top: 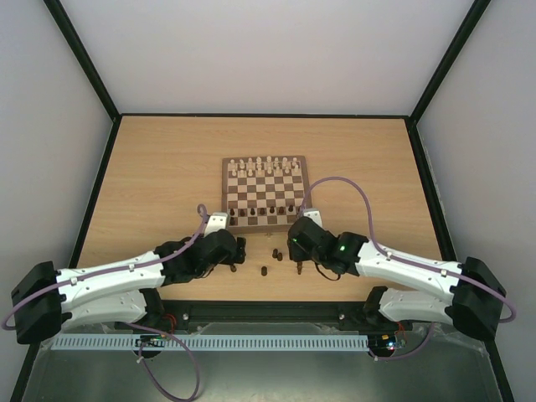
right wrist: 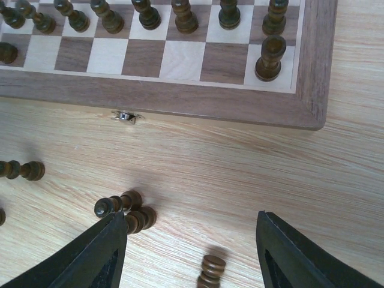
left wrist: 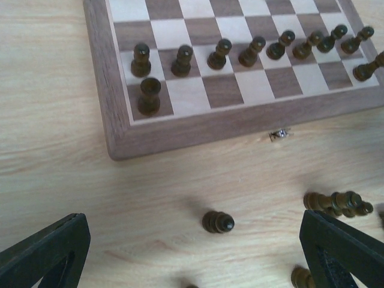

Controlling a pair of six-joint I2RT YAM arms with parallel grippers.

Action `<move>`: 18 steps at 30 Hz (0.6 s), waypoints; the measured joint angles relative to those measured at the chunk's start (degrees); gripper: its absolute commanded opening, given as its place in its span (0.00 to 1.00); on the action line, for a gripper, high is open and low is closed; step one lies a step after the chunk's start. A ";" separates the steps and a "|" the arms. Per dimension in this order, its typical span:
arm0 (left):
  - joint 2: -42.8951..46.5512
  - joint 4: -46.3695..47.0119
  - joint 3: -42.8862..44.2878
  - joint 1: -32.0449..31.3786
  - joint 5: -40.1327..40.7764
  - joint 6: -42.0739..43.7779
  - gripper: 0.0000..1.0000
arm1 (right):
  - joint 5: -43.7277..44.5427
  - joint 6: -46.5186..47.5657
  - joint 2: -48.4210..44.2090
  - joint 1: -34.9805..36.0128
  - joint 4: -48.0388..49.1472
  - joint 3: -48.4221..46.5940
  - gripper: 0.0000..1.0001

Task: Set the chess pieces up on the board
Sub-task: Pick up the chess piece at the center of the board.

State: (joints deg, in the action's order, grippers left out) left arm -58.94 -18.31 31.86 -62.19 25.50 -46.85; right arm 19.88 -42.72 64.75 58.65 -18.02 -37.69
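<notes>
Pale surface (top: 167, 167) holds several unplaced dark brown wooden chessmen (left wrist: 218, 222) beside the checkered wooden board (left wrist: 180, 135); my left end effector (left wrist: 192, 252) and right end effector (right wrist: 192, 240) gape empty.

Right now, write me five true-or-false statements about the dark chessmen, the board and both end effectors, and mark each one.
1. Dark brown wooden pawns stand in a row on the checkered wooden chessboard. True.
2. Every dark brown chessman is on the chessboard. False: several loose chessmen sit on the pale wooden table in front of it.
3. The left end effector grips a chessman. False: it is open and empty.
4. A dark brown rook occupies a near corner square. True.
5. The right end effector is shut. False: its jaws stand apart, holding nothing.
</notes>
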 measured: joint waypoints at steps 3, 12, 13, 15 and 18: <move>-0.04 -1.11 -0.02 -0.44 -1.55 -1.36 0.99 | 0.07 0.07 -1.22 -0.02 -0.13 0.00 0.62; -5.35 -1.90 -0.07 -3.67 -4.42 -4.61 0.90 | 0.07 0.35 -2.36 -0.02 -0.17 0.02 0.62; -6.36 -1.75 -0.04 -3.80 -4.46 -4.76 0.87 | 0.07 0.42 -2.71 0.00 -0.17 0.04 0.62; -8.85 -1.60 0.04 -3.78 -4.50 -4.85 0.81 | 0.07 0.52 -3.37 0.00 -0.17 0.07 0.62; -12.52 -1.68 0.92 -3.82 -4.48 -4.55 0.76 | 0.07 0.74 -3.93 0.00 -0.17 0.15 0.62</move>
State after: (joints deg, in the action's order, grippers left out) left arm -71.46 -19.99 32.77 -66.02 21.02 -51.40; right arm 19.94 -41.98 60.82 58.65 -18.20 -37.54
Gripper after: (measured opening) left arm 0.800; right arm 0.619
